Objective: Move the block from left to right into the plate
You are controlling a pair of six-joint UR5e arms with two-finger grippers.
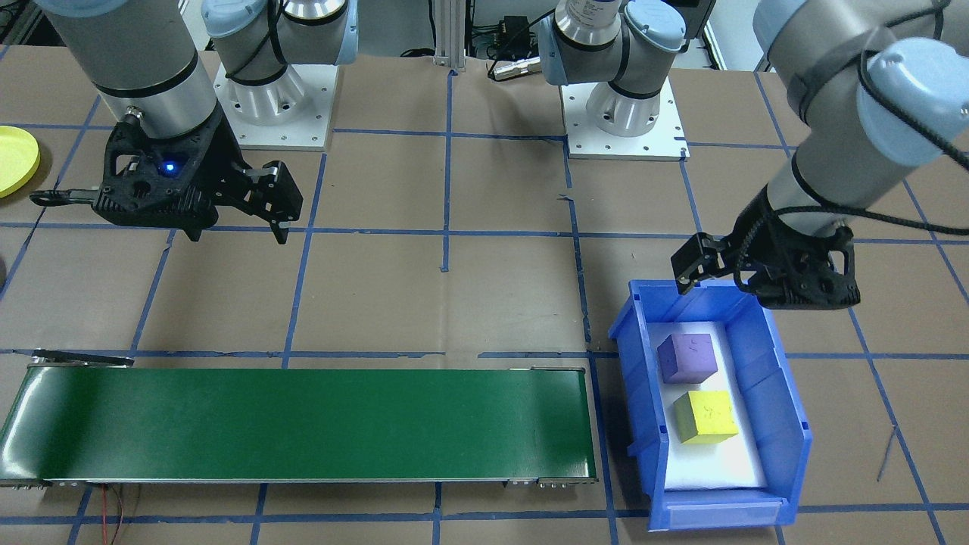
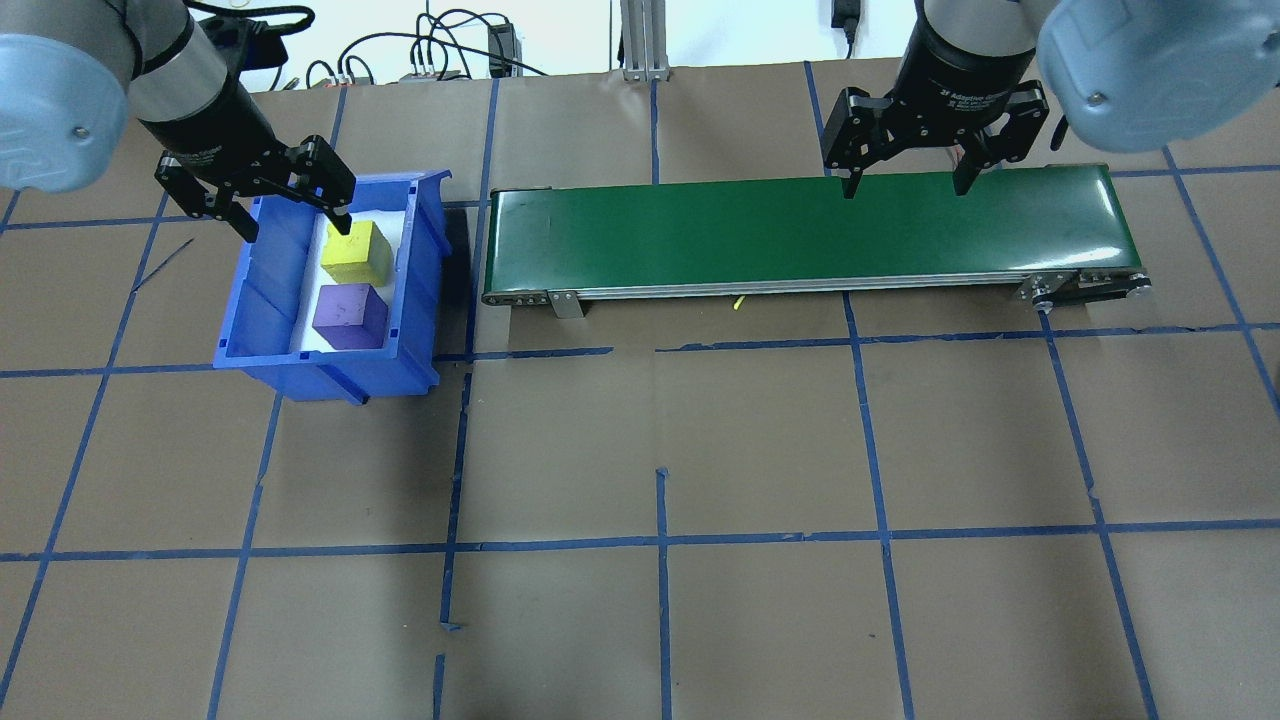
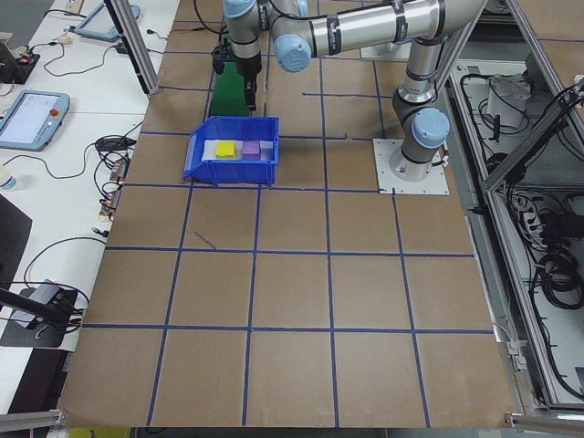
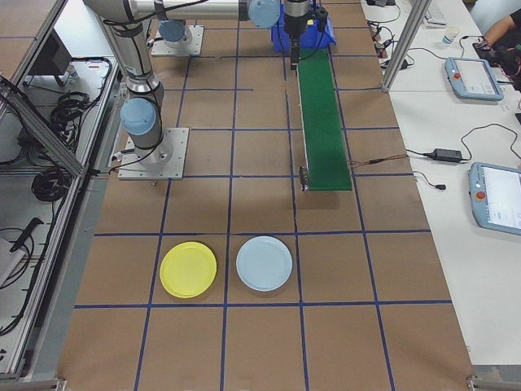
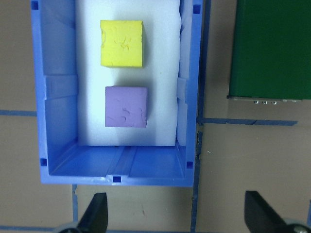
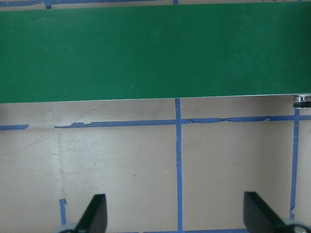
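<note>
Two blocks, yellow (image 2: 354,251) and purple (image 2: 349,317), sit close in bin (image 2: 262,300); my L gripper (image 2: 290,210), wide and empty, may nudge purple or bin wall; R gripper (image 2: 905,185) wide too.

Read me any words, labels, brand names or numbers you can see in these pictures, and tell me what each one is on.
Right gripper: white print on its black body in the overhead view, too small and blurred to read.
Left gripper: faint white print on its body, also unreadable.
Purple block and yellow block: only shallow dents on their faces, nothing readable.
Blue bin, green belt, yellow plate: no text visible.
</note>
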